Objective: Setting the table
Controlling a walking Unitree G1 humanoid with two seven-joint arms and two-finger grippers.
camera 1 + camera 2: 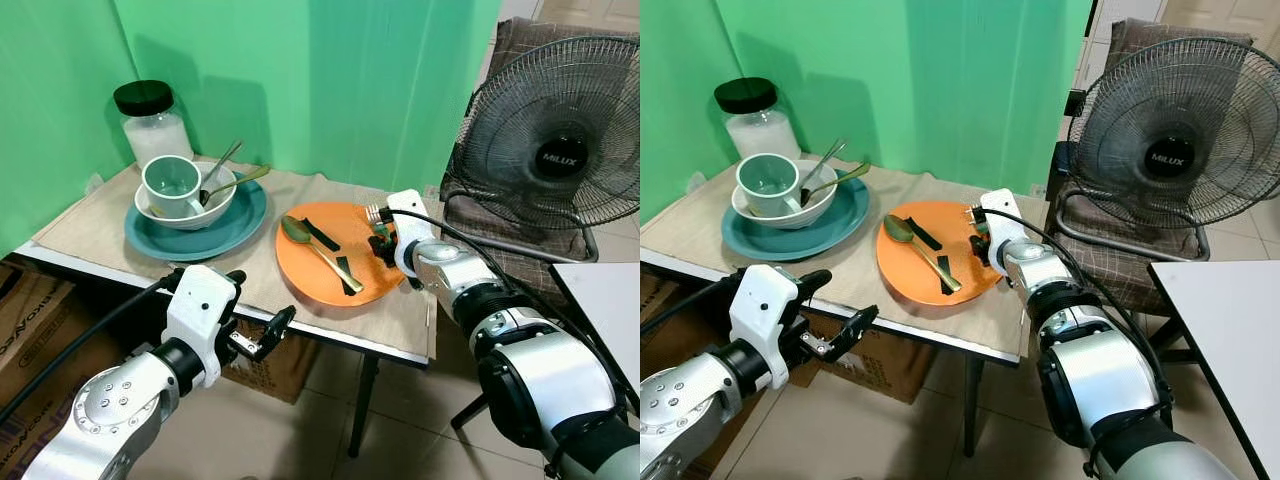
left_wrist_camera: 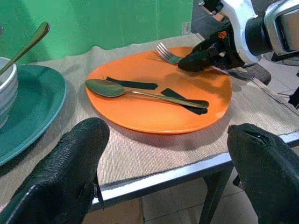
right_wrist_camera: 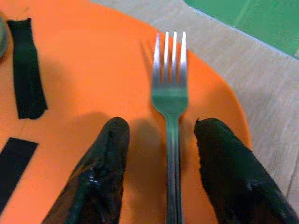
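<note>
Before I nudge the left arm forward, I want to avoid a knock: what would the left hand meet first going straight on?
Probably nothing at the table's front edge, as the hand is above it; ahead and lower is the orange plate holding the spoon; depth is uncertain.

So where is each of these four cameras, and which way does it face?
Left eye: on the head, looking down at the table; both arms show.
Right eye: beside it, same scene.
Left wrist: looks along the open left tool at the orange plate.
Right wrist: looks along the right tool, straddling the fork.
Both wrist views share plate and fork.
</note>
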